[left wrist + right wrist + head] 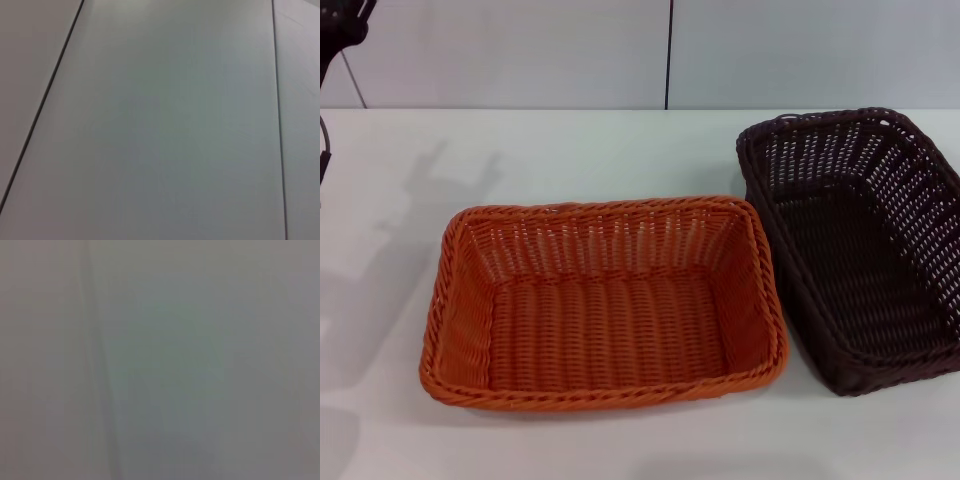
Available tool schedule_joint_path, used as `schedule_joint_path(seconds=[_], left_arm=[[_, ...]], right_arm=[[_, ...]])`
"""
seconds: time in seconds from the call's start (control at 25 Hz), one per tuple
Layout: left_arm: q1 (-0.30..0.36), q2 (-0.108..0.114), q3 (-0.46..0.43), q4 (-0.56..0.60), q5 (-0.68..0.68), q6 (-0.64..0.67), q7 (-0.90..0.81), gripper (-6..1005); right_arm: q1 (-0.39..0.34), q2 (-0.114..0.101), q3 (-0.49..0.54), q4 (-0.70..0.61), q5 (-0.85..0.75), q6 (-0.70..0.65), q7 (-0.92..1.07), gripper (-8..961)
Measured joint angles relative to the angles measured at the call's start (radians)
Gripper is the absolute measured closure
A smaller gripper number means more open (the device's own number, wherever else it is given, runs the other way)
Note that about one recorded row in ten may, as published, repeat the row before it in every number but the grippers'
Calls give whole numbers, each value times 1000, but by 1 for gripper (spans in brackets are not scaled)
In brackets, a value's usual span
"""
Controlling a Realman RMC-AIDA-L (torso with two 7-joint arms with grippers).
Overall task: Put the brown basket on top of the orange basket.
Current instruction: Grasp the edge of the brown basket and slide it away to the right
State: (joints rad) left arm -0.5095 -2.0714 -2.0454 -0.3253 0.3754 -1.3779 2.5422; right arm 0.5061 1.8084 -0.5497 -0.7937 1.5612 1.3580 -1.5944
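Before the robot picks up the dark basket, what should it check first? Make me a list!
1. Brown basket within sight, upright on the table: ok.
2. Orange basket upright and open side up: ok.
3. Orange basket empty, so the other can sit on it: ok.
4. The baskets apart, so one lifts freely: cannot tell; their near rims look very close.
5. Brown basket empty: ok for the part showing; its right edge is cut off in the head view.
6. An arm ready near the brown basket: not ok; no gripper shows in any view, only a dark arm part at the far left.
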Motion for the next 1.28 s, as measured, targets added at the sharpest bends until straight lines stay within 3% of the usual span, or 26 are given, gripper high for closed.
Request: schedule_joint_path(seconds=[0.12, 0.16, 0.32, 0.52, 0.56, 0.6, 0.64, 0.72, 0.76, 0.8, 0.88, 0.92, 0.96, 1.0, 1.16, 1.2, 1.28], left_arm=[[1, 1, 0, 1, 1, -1, 0, 160], [3, 0, 0, 3, 3, -3, 1, 160], [4, 0, 0, 7, 3, -3, 1, 160], [5, 2, -1, 12, -1, -4, 2, 160], [5, 2, -3, 12, -2, -6, 2, 160], [5, 2, -3, 12, -2, -6, 2, 160], [5, 2, -5, 12, -3, -9, 2, 160], [4, 2, -6, 11, -3, -11, 2, 160], [3, 2, -6, 11, -3, -11, 2, 160], [1, 2, -6, 11, -3, -12, 2, 160], [-3, 3, -5, 8, -4, -12, 2, 160], [-5, 3, -4, 6, -4, -12, 2, 160], [-7, 4, -3, 5, -4, -12, 3, 160], [-7, 4, -3, 5, -4, -12, 3, 160], [-16, 6, -1, 4, -4, -9, 4, 160], [-16, 6, -1, 4, -4, -9, 4, 160], [-21, 7, -1, 4, -3, -8, 7, 160]], right_arm=[[35, -68, -32, -3, -46, 100, 81, 248], [64, -101, -38, -6, -98, 162, 115, 248], [91, -115, -36, -21, -173, 228, 143, 248], [110, -109, -36, -97, -258, 259, 318, 248], [106, -92, -32, -157, -278, 260, 401, 248], [106, -92, -32, -157, -278, 260, 401, 248], [101, -79, -30, -194, -282, 258, 442, 248], [83, -41, -24, -286, -284, 239, 531, 249], [60, 4, -21, -382, -286, 208, 612, 249], [60, 4, -21, -382, -286, 208, 612, 249], [35, 56, -21, -479, -287, 177, 680, 249], [21, 85, -23, -530, -288, 165, 711, 249], [-1, 131, -30, -594, -288, 157, 759, 249], [-1, 131, -30, -594, -288, 157, 759, 249], [-53, 205, -34, -676, -289, 160, 832, 249], [-53, 205, -34, -676, -289, 160, 832, 249], [-76, 224, -29, -687, -286, 162, 847, 249]])
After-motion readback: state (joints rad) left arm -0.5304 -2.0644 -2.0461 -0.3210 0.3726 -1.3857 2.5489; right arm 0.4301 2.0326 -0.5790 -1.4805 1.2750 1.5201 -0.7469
